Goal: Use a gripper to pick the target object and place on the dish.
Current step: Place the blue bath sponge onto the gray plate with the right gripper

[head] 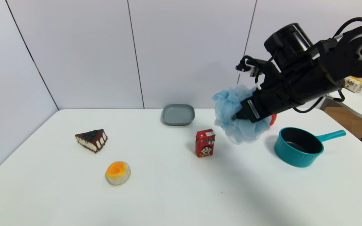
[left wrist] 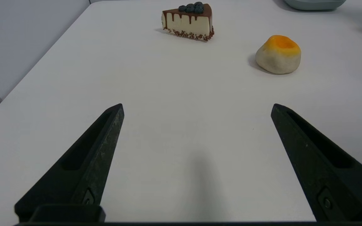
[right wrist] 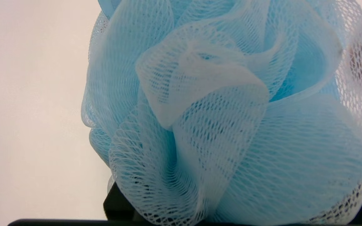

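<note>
Bath pouf (head: 231, 110) held above the table (head: 168, 194)
It is clamped by the right gripper (head: 236, 116), apart from the dish (head: 178, 114); the left gripper (left wrist: 196, 108) is spread wide.

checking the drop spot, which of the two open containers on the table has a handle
The teal saucepan, on the robot's right; its handle points right. The grey dish near the back wall is shallow, with no handle.

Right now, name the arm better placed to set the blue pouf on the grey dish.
Right. The right gripper is buried in the pouf, near the dish. The left gripper hangs open and empty, over bare table.
</note>
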Action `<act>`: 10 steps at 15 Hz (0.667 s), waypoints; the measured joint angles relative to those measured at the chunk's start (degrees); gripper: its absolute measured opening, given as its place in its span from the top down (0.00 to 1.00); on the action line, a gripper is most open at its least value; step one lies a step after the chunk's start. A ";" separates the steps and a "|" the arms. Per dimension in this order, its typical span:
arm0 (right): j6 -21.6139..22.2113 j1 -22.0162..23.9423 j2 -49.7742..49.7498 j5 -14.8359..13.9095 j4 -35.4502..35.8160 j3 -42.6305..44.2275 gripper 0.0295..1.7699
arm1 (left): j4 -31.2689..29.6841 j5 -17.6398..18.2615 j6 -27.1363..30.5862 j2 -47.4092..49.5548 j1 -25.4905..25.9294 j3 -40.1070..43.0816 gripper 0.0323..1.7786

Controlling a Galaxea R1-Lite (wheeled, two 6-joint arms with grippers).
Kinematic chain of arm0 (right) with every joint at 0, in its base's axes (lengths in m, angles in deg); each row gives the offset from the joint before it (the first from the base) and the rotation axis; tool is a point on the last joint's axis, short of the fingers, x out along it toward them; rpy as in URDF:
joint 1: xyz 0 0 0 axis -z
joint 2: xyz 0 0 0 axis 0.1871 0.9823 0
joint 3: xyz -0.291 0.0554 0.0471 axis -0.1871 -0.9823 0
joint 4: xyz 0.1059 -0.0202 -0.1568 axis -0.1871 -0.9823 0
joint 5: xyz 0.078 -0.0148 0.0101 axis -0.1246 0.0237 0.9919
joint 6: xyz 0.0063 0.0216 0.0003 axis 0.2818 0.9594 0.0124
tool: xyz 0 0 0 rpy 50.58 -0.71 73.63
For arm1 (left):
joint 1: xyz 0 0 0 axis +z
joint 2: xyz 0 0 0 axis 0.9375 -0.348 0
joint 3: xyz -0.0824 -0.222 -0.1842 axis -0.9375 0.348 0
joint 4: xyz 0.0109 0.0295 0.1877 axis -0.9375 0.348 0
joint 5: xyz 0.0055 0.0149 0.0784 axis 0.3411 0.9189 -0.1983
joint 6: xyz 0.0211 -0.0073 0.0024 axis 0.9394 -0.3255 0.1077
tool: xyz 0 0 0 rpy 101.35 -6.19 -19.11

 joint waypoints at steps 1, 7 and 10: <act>-0.82 0.07 0.40 -0.59 1.55 1.83 0.63 | 0.00 0.00 0.00 0.00 0.00 0.00 0.05; -3.77 -0.48 6.45 -1.22 15.12 8.57 0.63 | -0.02 0.00 0.02 0.00 0.00 0.00 0.05; -3.88 -1.90 11.11 -1.12 23.65 10.51 0.63 | 0.00 0.00 0.00 0.00 0.00 0.00 0.05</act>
